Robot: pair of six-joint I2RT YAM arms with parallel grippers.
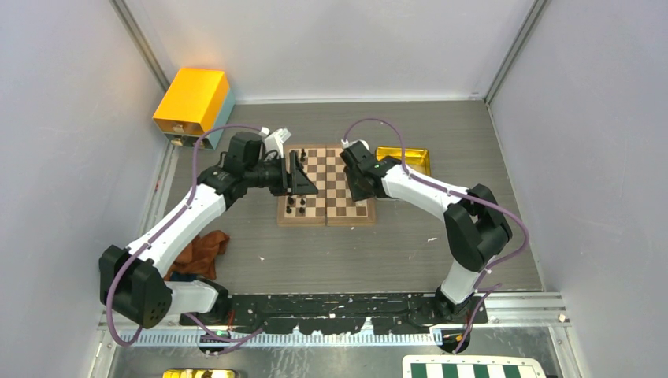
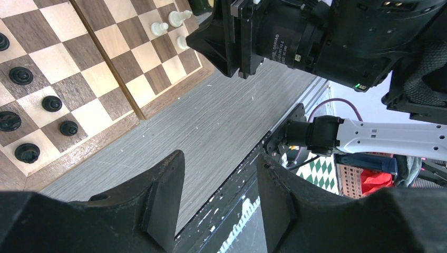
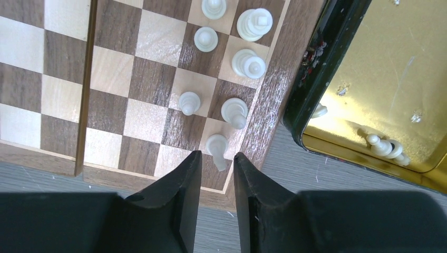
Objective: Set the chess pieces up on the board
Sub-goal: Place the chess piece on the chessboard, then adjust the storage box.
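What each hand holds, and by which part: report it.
Left hand: nothing, fingers open over the table. Right hand: fingers flank the top of a white piece on the light edge square next to the board's corner square, apparently without pinching it.

A grey, wood-grained table carries a wooden chessboard near its middle, set toward the far edge. A gold tray sits just beside the board's far-right corner. A yellow box fills the table's far-left corner, and a crumpled brown cloth lies by the left edge, nearer the front. White flecks dot the bare surface.
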